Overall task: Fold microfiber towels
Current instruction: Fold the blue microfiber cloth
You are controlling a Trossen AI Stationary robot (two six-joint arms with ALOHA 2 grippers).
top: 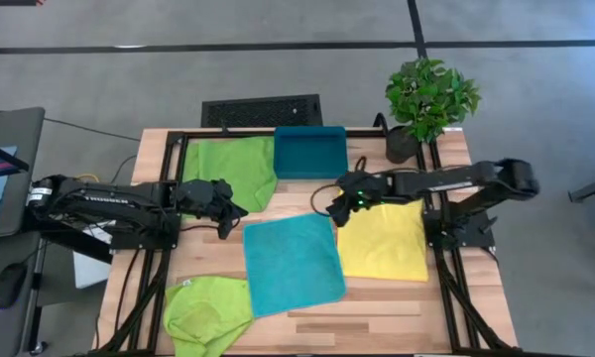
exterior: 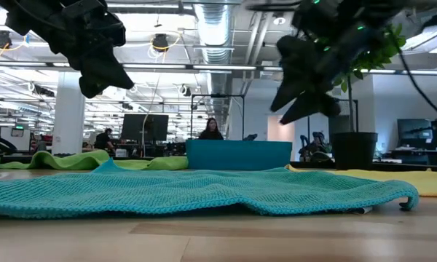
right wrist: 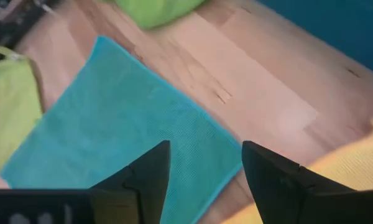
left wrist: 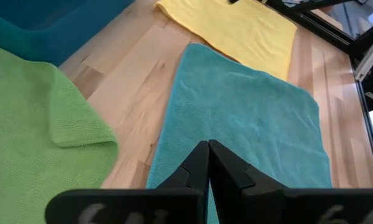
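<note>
The teal towel [top: 294, 262] is lying spread flat on the worktop [top: 377, 307], just below and between both sets of jaws. It looks soft, light and limp, likely sagging when lifted, so a corner or edge pinch suits it best. The right gripper [right wrist: 205, 177] is hovering with jaws spread over its far corner; the left gripper [left wrist: 208, 165] is hanging above the opposite edge, jaws pressed together.
</note>
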